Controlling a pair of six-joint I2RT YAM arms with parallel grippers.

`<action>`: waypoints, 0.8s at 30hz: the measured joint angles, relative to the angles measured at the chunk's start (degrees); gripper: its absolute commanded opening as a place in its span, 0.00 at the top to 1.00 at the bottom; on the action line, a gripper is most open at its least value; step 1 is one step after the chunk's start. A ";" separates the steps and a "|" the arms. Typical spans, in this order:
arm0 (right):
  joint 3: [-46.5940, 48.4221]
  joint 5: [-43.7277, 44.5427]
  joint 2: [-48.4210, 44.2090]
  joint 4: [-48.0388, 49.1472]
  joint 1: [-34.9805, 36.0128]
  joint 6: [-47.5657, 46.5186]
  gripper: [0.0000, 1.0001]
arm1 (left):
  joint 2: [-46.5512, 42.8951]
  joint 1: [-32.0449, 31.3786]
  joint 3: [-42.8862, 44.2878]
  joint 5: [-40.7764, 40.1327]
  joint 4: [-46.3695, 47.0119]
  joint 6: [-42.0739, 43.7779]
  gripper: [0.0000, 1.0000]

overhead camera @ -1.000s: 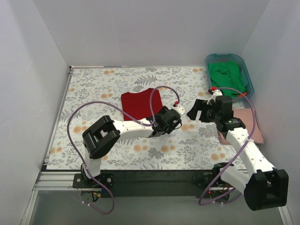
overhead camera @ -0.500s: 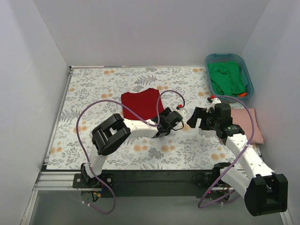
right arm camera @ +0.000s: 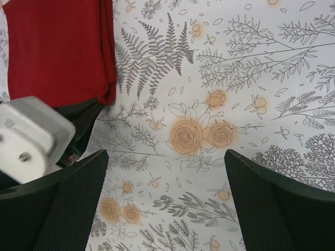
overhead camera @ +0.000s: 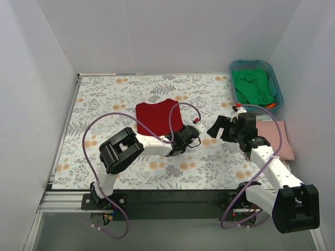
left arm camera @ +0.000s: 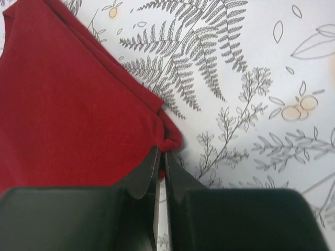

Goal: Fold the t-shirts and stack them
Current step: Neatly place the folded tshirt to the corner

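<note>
Table cover: the floral-patterned cloth table cover (overhead camera: 104,99) lies flat under everything, same as a second ago.
Red shirt: the deep red folded cloth t-shirt (overhead camera: 156,116) sits mid-table, left of centre, and has not shifted from where it lay. Its near right corner is puckered up into a little ridge (left arm camera: 170,138).
Left arm: the elbow has swung in to the right since the earlier view, and the purple cable now loops lower over the shirt.
Left gripper: here's the change! The left gripper (overhead camera: 182,134) was spread a second ago; now its black fingers (left arm camera: 141,175) are pressed together, pinching that puckered corner of the red shirt (left arm camera: 68,104).
Right gripper: the right gripper (overhead camera: 215,125) hovers just right of the left one, barely nudged towards it. Its fingers (right arm camera: 68,193) are spread wide over bare floral cover, touching nothing, with the shirt's corner (right arm camera: 57,47) off to one side.
Green shirt: a crumpled green cloth t-shirt (overhead camera: 254,86) fills the teal plastic tub (overhead camera: 278,89) at the far right corner, unmoved.
Pink shirt: a pale pink flat cloth t-shirt (overhead camera: 285,142) lies at the right edge, partly under the right arm, unmoved.
</note>
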 measured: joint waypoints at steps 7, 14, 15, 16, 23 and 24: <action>1.77 -2.19 10.75 5.70 0.02 6.01 0.02 | -9.90 0.15 -4.85 4.15 -0.96 -5.53 1.00; 4.24 -7.26 24.90 14.36 2.45 14.40 0.07 | -16.70 0.15 -6.54 7.02 -1.29 -10.49 1.00; 5.27 -7.80 26.84 15.39 3.17 15.37 0.07 | -16.79 0.15 -6.73 7.37 -1.31 -11.10 1.00; 6.29 -8.31 28.61 16.46 3.85 16.44 0.08 | -16.79 0.15 -6.91 7.69 -1.36 -11.56 1.00; 10.86 -11.21 36.37 22.97 6.95 21.49 0.12 | -16.57 0.15 -8.09 9.66 -1.88 -14.80 1.00; 11.17 -11.52 37.24 23.61 7.32 22.08 0.13 | -16.57 0.15 -8.17 9.84 -1.81 -15.17 1.00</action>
